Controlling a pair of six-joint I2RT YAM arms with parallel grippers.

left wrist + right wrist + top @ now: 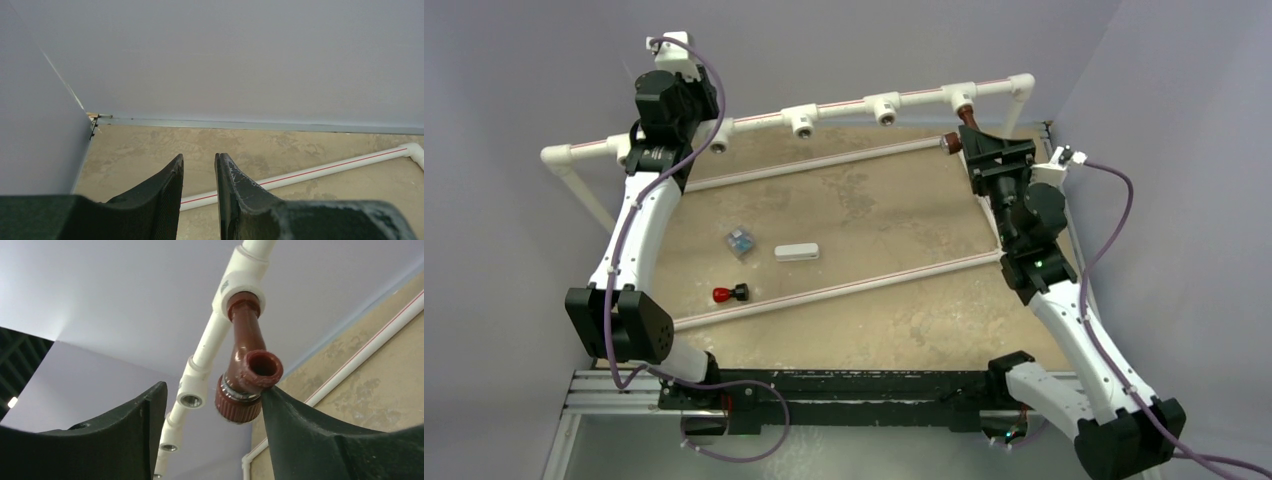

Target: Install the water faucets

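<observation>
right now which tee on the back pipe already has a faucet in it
The rightmost tee, beside the right gripper: a brown faucet sits in its socket, while the other visible sockets are empty.

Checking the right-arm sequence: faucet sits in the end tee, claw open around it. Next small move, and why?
Probably draw the right claw straight back off the faucet. Its stem looks seated in the white tee, the jaws stand wide, and only one finger seems to touch the knob, so nothing is gripped. The next tee shows an empty socket.
</observation>
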